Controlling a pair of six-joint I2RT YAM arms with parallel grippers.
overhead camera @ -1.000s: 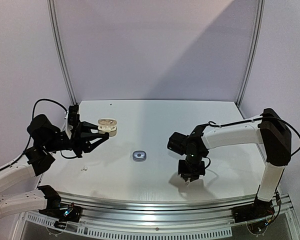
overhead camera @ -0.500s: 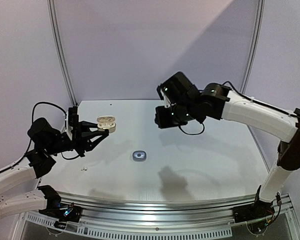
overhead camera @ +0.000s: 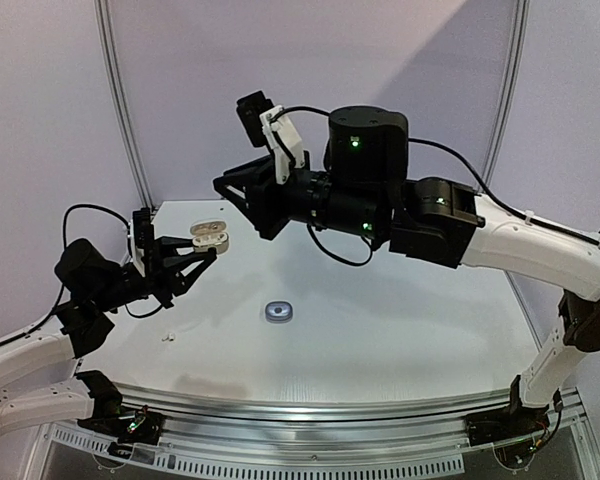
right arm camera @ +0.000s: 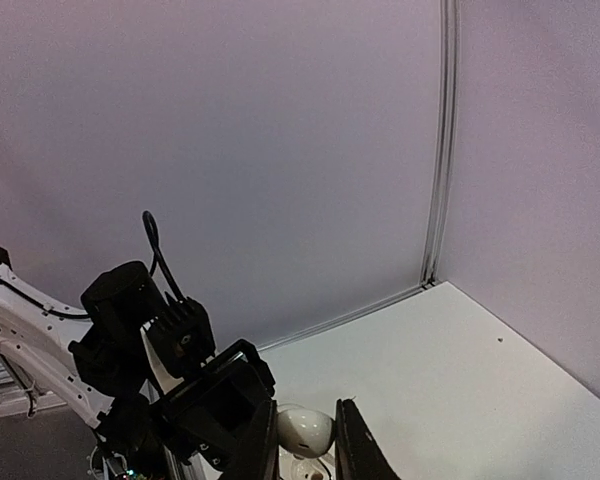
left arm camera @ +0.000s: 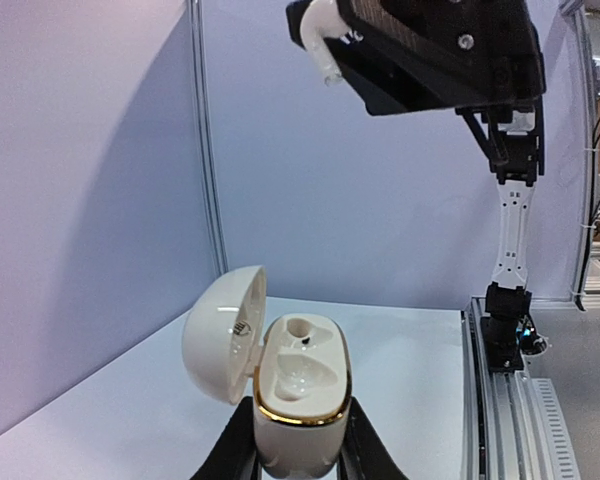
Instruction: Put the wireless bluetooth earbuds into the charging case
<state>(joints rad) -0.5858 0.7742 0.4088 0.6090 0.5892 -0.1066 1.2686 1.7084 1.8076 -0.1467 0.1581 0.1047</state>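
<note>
My left end effector [overhead camera: 204,250] is pinching the charging case [left arm camera: 298,400] by its lower body and holding it off the worktop [overhead camera: 380,300] near the back-left corner. The lid is swung open to one side, and the gold-rimmed tray faces up. The right arm reaches high across the cell, and its end effector [right arm camera: 307,408] hangs above the open case. Its fingers show a narrow gap in the wrist view, but I cannot tell whether they grip anything. A tiny white earbud [overhead camera: 165,338] lies on the worktop near my left arm, well apart from the small grey round case [overhead camera: 278,312] at the middle.
</note>
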